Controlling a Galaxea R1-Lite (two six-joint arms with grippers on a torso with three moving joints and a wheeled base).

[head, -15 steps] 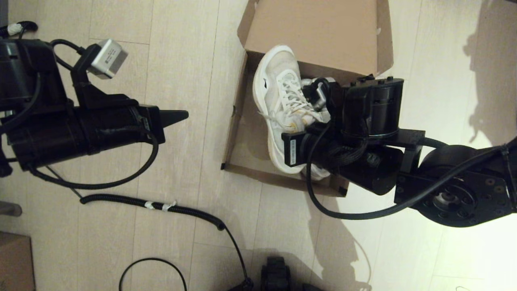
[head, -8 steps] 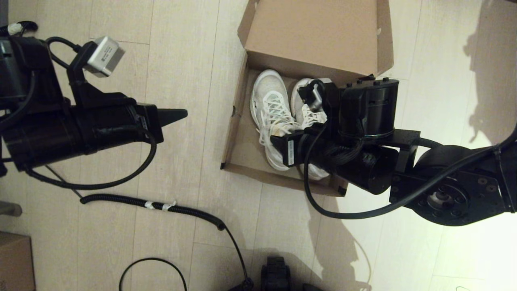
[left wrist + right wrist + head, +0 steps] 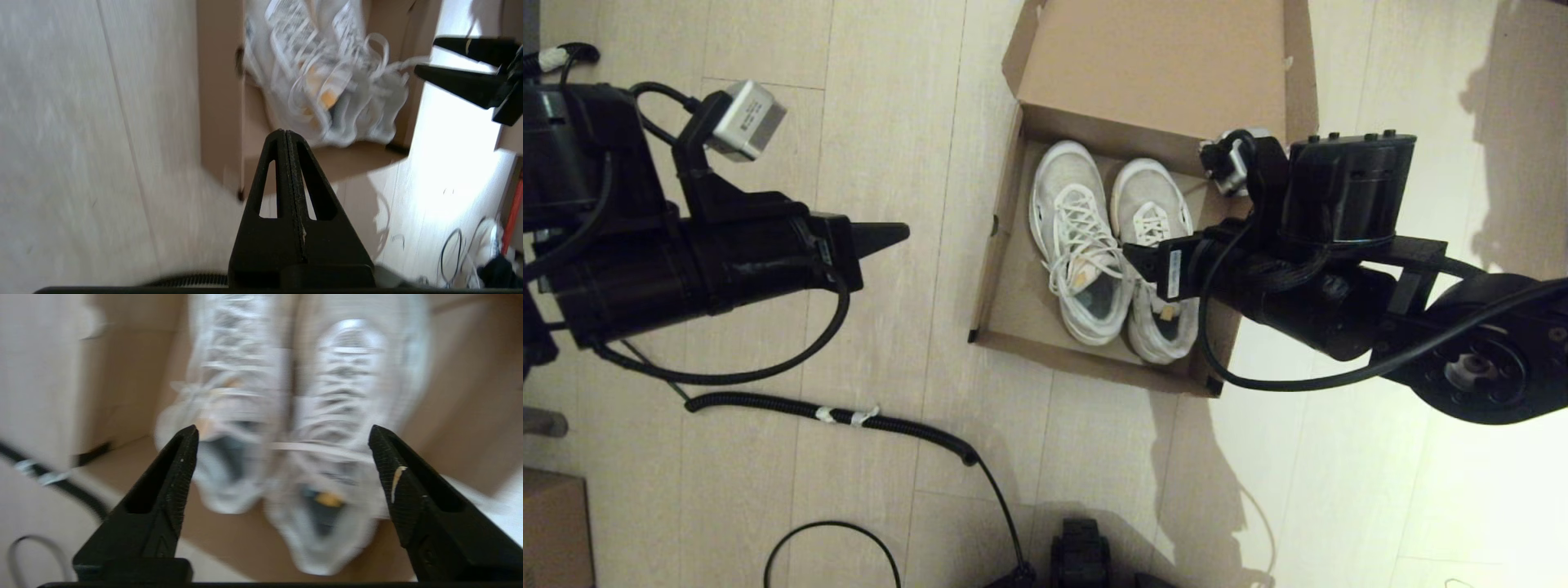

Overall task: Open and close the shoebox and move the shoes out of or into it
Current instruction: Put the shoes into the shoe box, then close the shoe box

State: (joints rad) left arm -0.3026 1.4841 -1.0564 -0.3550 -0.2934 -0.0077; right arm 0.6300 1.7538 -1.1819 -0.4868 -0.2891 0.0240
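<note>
right gripper [image 3: 282,457]: released, jaws spread wide and holding nothing, hovering over the heel end of the shoes, near the box's right wall
left gripper [image 3: 882,237]: clenched and empty, parked over the floor well left of the box
pair of white lace-up mesh sneakers [image 3: 1111,253]: lying side by side inside the box, toes toward the lid
loose laces: a jaw tip could snag one on lifting away and drag a shoe askew
large brown cardboard shoebox [image 3: 1005,269]: on the pale wood floor, lid [image 3: 1160,57] folded back; closing it could shove the light box along the floor
</note>
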